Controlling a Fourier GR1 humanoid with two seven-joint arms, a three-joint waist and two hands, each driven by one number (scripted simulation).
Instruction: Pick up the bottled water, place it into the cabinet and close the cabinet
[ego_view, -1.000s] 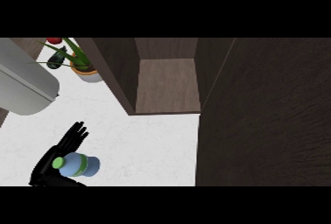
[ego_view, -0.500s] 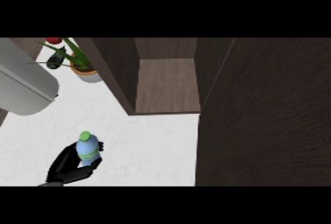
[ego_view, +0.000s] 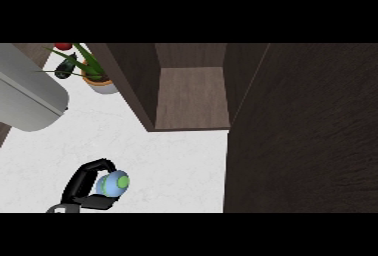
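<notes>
In the head view, the left hand (ego_view: 87, 187) sits at the near left of the white counter (ego_view: 170, 150), its fingers and thumb curled round the bottled water (ego_view: 113, 183). The bottle's green cap points to the right, toward the cabinet side, so the bottle seems tipped over in the grasp rather than upright; whether it is clear of the counter cannot be told from above. The cabinet (ego_view: 192, 97) stands far and to the right of the hand, its compartment open toward the near side and nothing visible on its wooden floor, which leaves a free path for the bottle. Its door (ego_view: 306, 130) appears to be the large dark panel filling the right of the scene, swung wide so as not to block the opening. A potted plant (ego_view: 94, 75) and a grey rounded appliance (ego_view: 29, 100) lie at the far left, well apart from that path. The right hand is not visible.
</notes>
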